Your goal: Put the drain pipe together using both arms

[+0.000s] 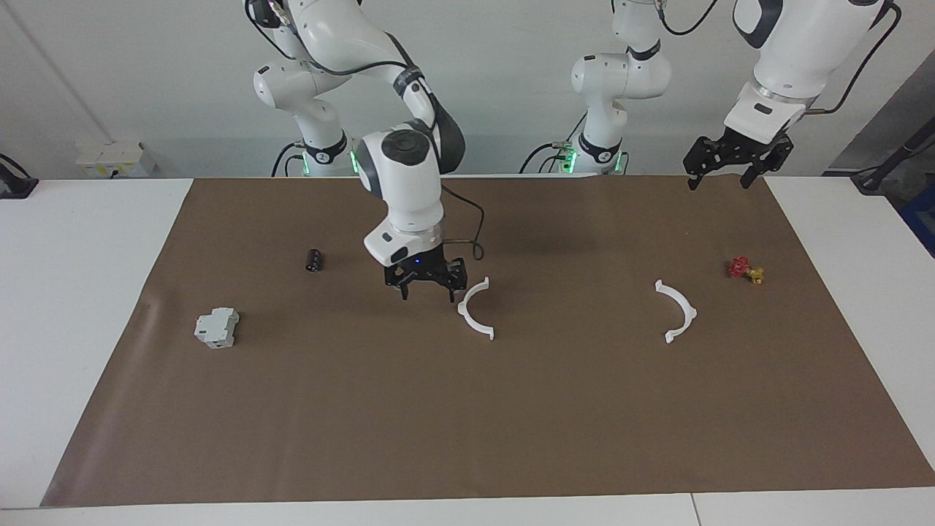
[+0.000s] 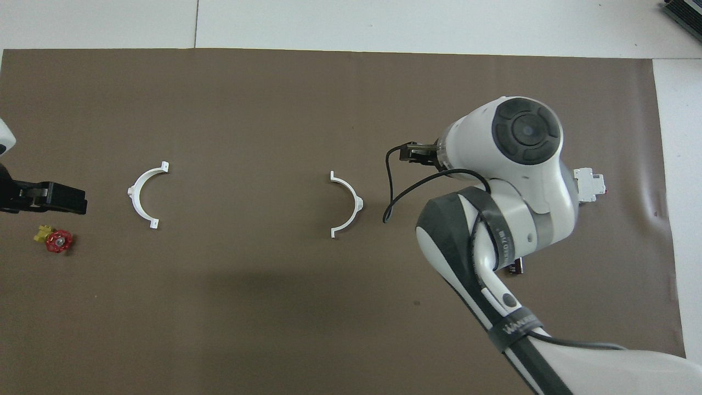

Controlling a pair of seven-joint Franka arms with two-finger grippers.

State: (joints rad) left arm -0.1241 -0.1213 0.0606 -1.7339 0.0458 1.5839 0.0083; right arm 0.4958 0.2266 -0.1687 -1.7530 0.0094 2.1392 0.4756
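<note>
- Facing view: no writing can be read here. The right pincer hangs well above the brown mat, its fingers spread wide and holding nothing, just beside the middle half-ring and clear of it.
- That half-ring lies flat near the mat's centre. The second half-ring lies well apart, toward the left arm's end of the bench, near a small red and yellow valve.
- The left pincer waits raised over the mat's corner at the robots' edge, fingers apart and empty.
- This view shows the black cylinder and the grey-white block whole.
- Overhead view: the right arm's dark sleeve carries white lettering, too foreshortened to read surely.
- Here that arm hides a small part of the block and cylinder, and only part of each pincer shows.
- Both half-rings show whole.
</note>
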